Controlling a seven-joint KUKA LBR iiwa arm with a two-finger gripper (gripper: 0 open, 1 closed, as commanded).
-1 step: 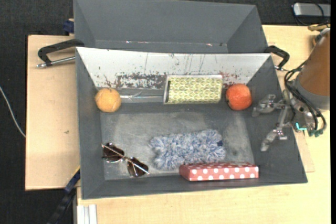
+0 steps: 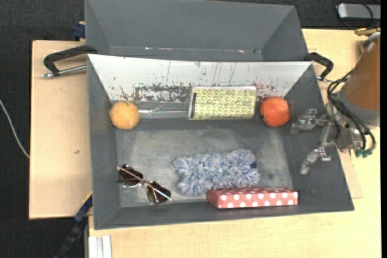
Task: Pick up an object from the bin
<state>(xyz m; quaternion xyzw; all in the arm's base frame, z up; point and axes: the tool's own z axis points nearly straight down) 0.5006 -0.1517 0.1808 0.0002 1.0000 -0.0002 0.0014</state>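
Pincer (image 2: 311, 142) over bin's right slope (image 2: 329, 181) (arm (image 2: 366, 90) from the right), fingers (image 2: 304, 124) apart, near red-orange ball (image 2: 275, 112).

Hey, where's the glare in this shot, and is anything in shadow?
Camera view: the strongest glare is on the bin's back wall, nearly white behind the green-patterned box; a dull sheen lies on the floor around the blue fluffy cloth; the gripper hangs over the darker right wall.
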